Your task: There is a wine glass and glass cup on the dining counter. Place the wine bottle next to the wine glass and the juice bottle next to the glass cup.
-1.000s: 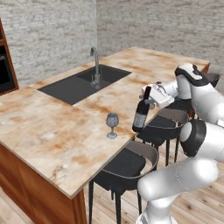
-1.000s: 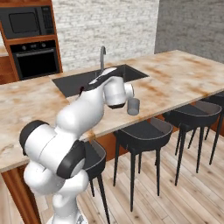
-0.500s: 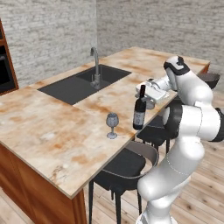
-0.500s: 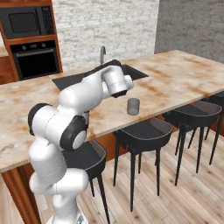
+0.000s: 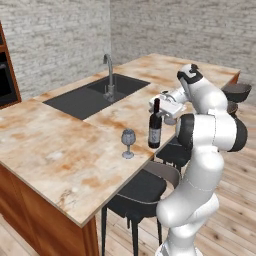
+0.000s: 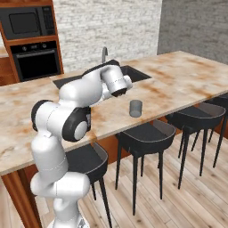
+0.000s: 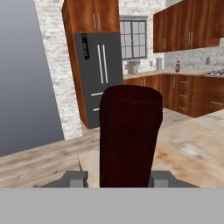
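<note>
Home kitchen: sink (image 5: pixel 95 95), oven (image 6: pixel 36 60), fridge (image 7: pixel 98 74), counter w/ stools (image 6: pixel 144 133).

wine bottle: dark glass wine bottle (image 5: pixel 155 129) with a pale label low on its body; held upright in the gripper just above the marbled dining counter (image 5: pixel 60 150), near its stool-side edge; its dark neck (image 7: pixel 127 135) shows close up in the hand view
wine glass: clear stemmed wine glass (image 5: pixel 128 142); upright on its foot; empty; just beside the bottle, on the side away from the arm; the two apart, not touching
glass cup: short grey-tinted glass cup (image 6: pixel 136 108); upright; near the same counter edge, farther along it, well apart from the bottle
</note>
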Robot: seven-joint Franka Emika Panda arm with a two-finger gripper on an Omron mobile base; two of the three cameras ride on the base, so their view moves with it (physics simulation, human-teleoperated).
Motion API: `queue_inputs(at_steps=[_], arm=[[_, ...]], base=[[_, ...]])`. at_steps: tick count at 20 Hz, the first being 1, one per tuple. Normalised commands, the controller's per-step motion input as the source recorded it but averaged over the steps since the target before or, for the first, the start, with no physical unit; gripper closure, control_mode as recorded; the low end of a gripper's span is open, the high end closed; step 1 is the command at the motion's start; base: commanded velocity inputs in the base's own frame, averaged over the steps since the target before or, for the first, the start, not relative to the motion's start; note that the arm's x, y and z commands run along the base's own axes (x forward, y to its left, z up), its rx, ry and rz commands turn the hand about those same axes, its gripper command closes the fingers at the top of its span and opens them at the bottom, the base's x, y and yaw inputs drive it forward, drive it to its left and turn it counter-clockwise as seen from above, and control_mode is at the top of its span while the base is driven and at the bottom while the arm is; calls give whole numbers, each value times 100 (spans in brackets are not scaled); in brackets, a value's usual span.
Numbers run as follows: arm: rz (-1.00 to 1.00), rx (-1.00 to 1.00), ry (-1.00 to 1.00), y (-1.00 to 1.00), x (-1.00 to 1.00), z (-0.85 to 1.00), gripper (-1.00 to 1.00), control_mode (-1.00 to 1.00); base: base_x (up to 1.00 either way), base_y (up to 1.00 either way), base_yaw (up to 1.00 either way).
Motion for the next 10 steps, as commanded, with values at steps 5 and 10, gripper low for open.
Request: queue_inputs(at_steps=[5, 10], arm=[[1, 0, 0, 15, 19, -9, 100, -100], [1, 0, -4, 18, 18, -8, 100, -100]], base=[[0, 0, 0], [0, 0, 0]])
